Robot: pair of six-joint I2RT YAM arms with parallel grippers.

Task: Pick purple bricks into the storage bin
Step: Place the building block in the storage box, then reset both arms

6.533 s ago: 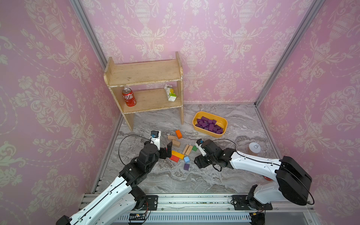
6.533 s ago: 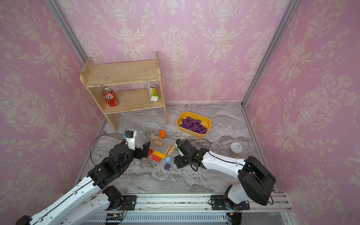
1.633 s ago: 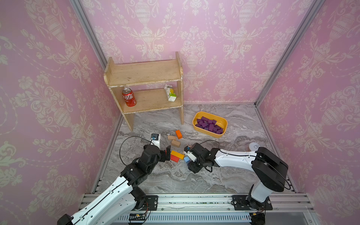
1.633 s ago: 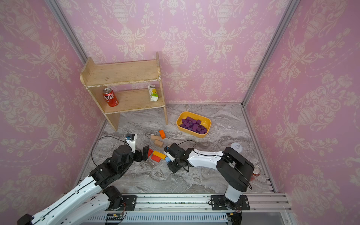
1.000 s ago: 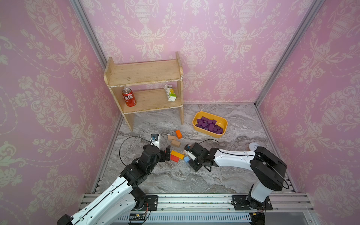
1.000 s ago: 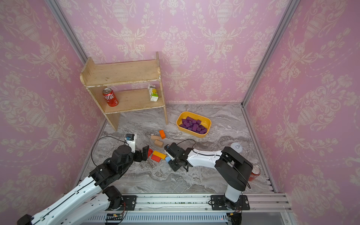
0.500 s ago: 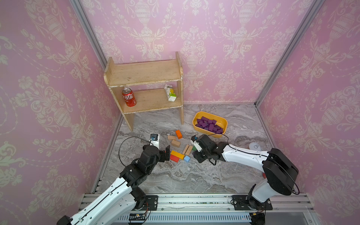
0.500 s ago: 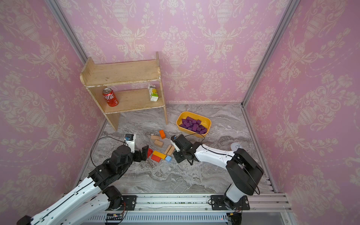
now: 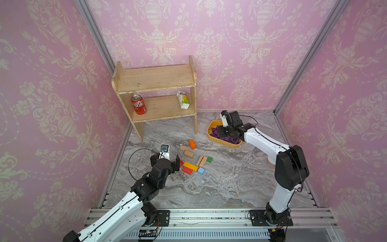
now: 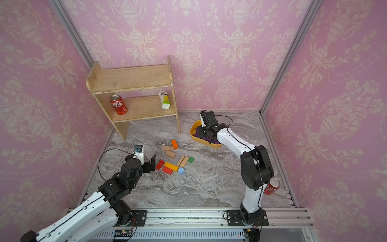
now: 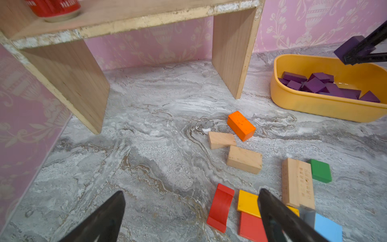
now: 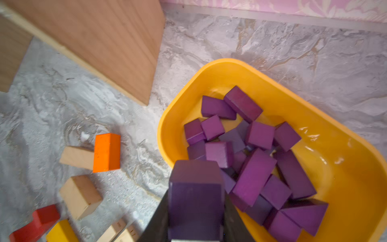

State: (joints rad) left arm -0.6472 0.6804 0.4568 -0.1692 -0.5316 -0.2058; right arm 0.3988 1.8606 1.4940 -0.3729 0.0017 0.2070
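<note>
My right gripper (image 12: 195, 201) is shut on a dark purple brick (image 12: 195, 188) and hangs over the near left end of the yellow-orange storage bin (image 12: 345, 188). In the left wrist view that purple brick (image 11: 350, 47) is pinched between black fingers above the bin (image 11: 314, 104). Several purple bricks (image 12: 253, 178) lie piled inside. In both top views the right gripper (image 9: 223, 131) (image 10: 200, 131) is over the bin (image 9: 227, 145) (image 10: 209, 144). My left gripper (image 11: 191, 193) (image 9: 166, 160) is open and empty, well above the floor beside the coloured blocks.
Orange (image 9: 192, 144), tan (image 9: 188, 154), green (image 9: 209, 159), yellow (image 9: 190, 166), red (image 9: 187, 170) and light-blue (image 9: 201, 171) blocks lie mid-floor. A wooden shelf (image 9: 155, 79) holds a cola can (image 9: 138, 104) and carton (image 9: 183, 99). A red can (image 10: 272, 186) stands by the right arm's base.
The right arm has swung from the block pile back to the bin, carrying a purple brick, and now hangs over the bin. The left arm has stayed where it was.
</note>
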